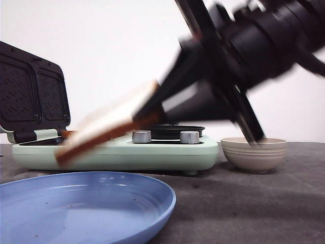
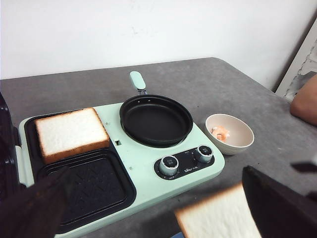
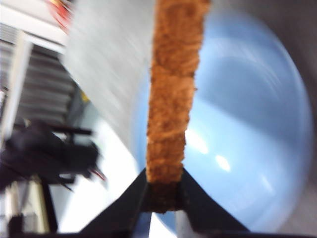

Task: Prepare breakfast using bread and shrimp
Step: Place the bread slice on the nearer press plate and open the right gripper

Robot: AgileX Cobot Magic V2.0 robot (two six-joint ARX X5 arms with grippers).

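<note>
Right end effector (image 1: 152,113) clamped on bread slice (image 1: 104,133) (edge-on), long axis slanting toward lower left, empty blue plate (image 2: 94,188) beyond; left unreadable.

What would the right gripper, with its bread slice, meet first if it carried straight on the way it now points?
Probably the blue plate: the right gripper holds the bread slice edge-on above it, though blur leaves depth unclear.

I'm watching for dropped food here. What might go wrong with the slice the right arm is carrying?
The right gripper pinches the carried bread slice only by one crust edge, and it hangs tilted above the blue plate, so it may sag, tear or slip. The blur suggests fast motion, which could fling it. The empty grill slot lies beside the slice already placed; a sloppy drop could overlap it.
</note>
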